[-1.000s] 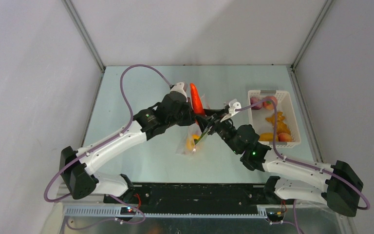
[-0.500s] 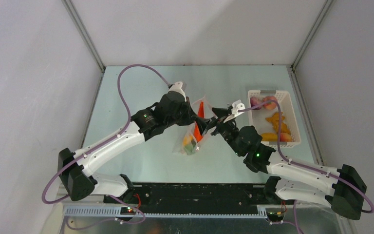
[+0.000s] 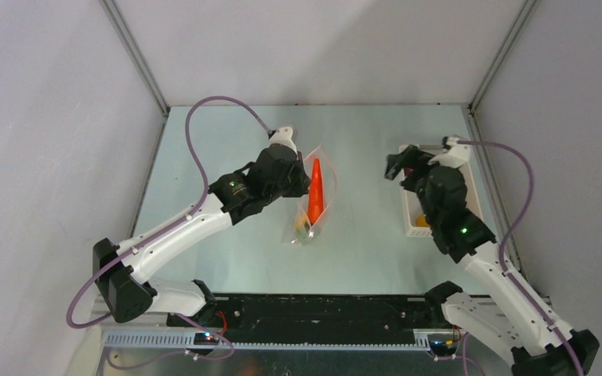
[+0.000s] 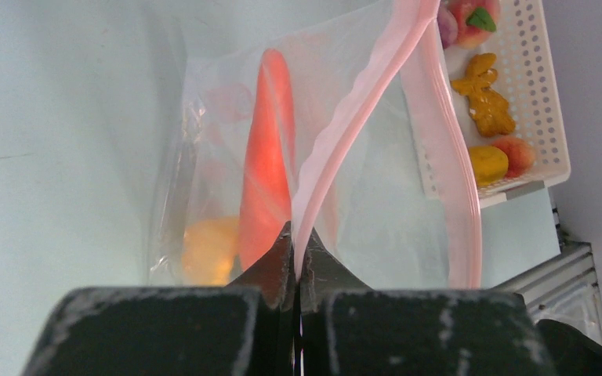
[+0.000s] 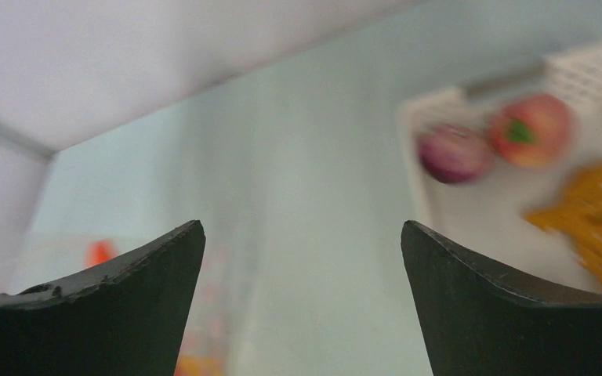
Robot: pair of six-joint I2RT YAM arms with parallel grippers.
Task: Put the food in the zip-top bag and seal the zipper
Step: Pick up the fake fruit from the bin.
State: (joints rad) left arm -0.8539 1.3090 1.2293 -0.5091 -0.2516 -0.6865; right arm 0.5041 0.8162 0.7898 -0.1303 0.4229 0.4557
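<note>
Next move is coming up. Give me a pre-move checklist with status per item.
1. Grip: left hand is shut on the zipper edge: ok.
2. Mouth of the zip-top bag is open, with the pink strips apart: ok.
3. The carrot is in the bag beside a yellow piece: ok.
4. The right hand is open and empty: ok.
5. Basket emptied: not ok. A red fruit, a purple piece and others are in it.
6. Bag bottom resting on the table: cannot tell.
</note>
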